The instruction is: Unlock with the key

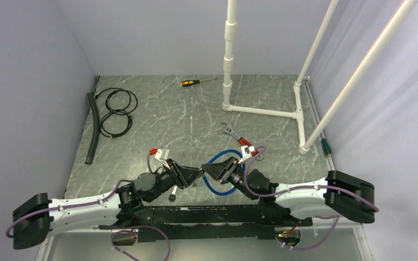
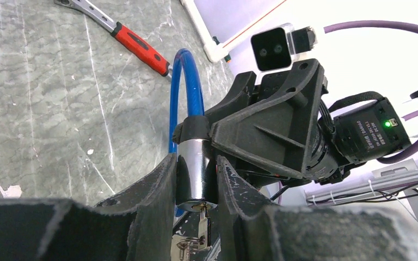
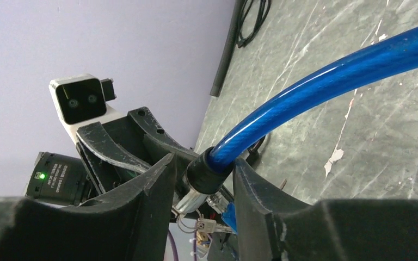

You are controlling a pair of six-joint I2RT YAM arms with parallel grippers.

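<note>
two end effectors nose to nose near the front of the table (image 1: 168, 119), and here's the close-up. the left end effector (image 2: 196, 160) is clamped on the lock body (image 2: 196, 176), a shiny silver cylinder, one finger pressed on each side. the cylinder runs lengthwise between the fingers, and a key (image 2: 202, 218) sits at its near end face with a ring of keys dangling below it.

over to the right end effector (image 3: 204, 163): its fingers bracket the black collar (image 3: 209, 171) where the blue cable (image 3: 326, 81) enters the lock. one finger is against the collar, the other looks a sliver off it, so i can't call whether this one is truly gripping. the collar sits directly on the far end of the silver cylinder, so the two end effectors are right next to each other along the lock.

from the collar the blue cable arcs away and loops over the table beside the right arm. just beyond the loop lies a red-handled wrench (image 1: 245, 145). further back, a white pipe frame (image 1: 261, 111) stands on the right, a yellow and black screwdriver (image 1: 193, 82) lies by the far wall, and a coiled black cord (image 1: 117, 111) and a black hose (image 1: 92, 128) sit along the left edge.
</note>
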